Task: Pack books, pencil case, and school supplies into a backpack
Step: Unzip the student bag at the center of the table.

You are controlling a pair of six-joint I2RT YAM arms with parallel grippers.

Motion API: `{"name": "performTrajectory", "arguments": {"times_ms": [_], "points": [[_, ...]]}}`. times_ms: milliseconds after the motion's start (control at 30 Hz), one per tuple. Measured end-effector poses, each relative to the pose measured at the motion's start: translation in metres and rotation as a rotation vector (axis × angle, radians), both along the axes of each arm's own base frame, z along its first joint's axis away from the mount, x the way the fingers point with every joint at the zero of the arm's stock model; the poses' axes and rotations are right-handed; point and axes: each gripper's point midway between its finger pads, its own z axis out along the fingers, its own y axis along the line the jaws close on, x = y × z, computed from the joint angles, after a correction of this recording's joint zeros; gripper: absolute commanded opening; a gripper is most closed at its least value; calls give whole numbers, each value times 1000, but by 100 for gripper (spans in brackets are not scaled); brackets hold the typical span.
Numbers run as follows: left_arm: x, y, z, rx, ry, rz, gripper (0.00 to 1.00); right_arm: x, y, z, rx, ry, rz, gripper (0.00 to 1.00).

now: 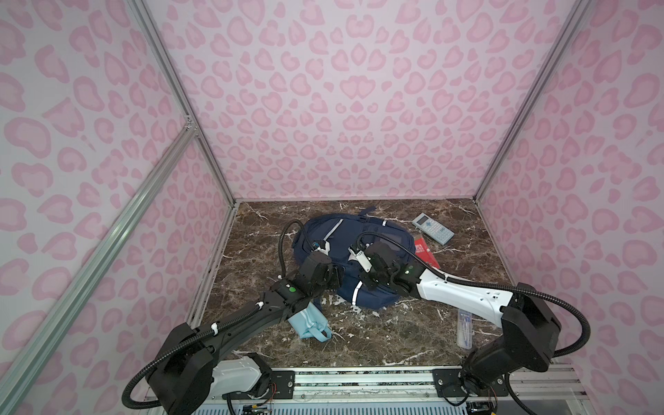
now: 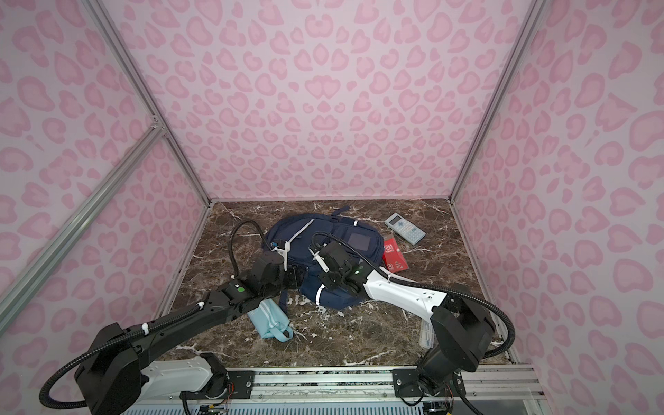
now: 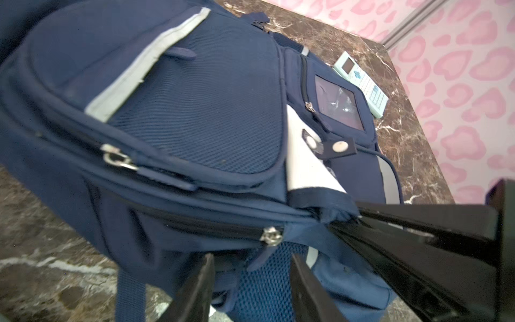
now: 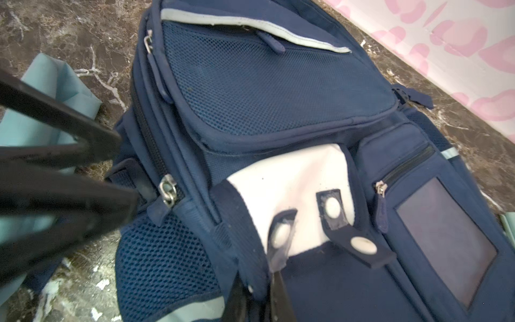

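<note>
Pencil case (image 1: 307, 321) lay lower left of centre | left gripper (image 1: 324, 247) was released, jaws apart, over the left edge of the backpack (image 1: 345, 230), centre frame | right gripper (image 1: 355, 253) was clenched on its front flap | calculator (image 1: 433, 228) lay to its upper right

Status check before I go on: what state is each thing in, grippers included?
Backpack: lying front up, visible zips closed.
Right gripper: shut on a fold of the backpack's front.
Left gripper: open, at the backpack's side.
Pencil case: lying loose, not packed.
Calculator: face up, not packed.
Red booklet: flat, not packed.
Ruler pack: flat, not packed.
</note>
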Motion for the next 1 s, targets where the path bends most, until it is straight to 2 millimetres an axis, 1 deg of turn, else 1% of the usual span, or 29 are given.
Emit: {"name": "performTrajectory", "arguments": {"times_ms": [67, 133, 267, 333, 367, 467, 500, 633, 700, 800, 967, 1000], "points": [[-3, -6, -6, 38, -18, -23, 47, 0, 0, 0, 1, 1, 1, 0], [-2, -12, -10, 74, -45, -34, 47, -1, 1, 0, 3, 4, 4, 0], [10, -10, -16, 142, -63, 14, 46, -1, 2, -1, 10, 9, 6, 0], [12, -9, -21, 165, -64, 28, 38, -3, 2, -2, 15, 15, 9, 0], [13, -9, -23, 177, -64, 25, 27, -3, 2, -3, 15, 17, 10, 0], [16, -13, -26, 192, -61, 18, 6, -3, 4, -4, 26, 16, 12, 0], [16, -13, -27, 196, -55, 18, 3, -3, 4, -5, 31, 17, 8, 0], [16, -10, -24, 220, -41, 27, 3, -3, 3, -7, 39, 8, 6, 0], [16, -4, -20, 239, -35, 43, 3, -3, 1, -7, 45, 4, 3, 0], [22, 14, -12, 249, -26, 92, 3, -4, -4, -6, 54, -4, -3, 0], [40, 57, -12, 271, 30, 199, 3, -10, -13, -6, 50, -17, -13, 0], [46, 69, -11, 272, 39, 231, 3, -11, -17, -5, 46, -22, -20, 0]]}}
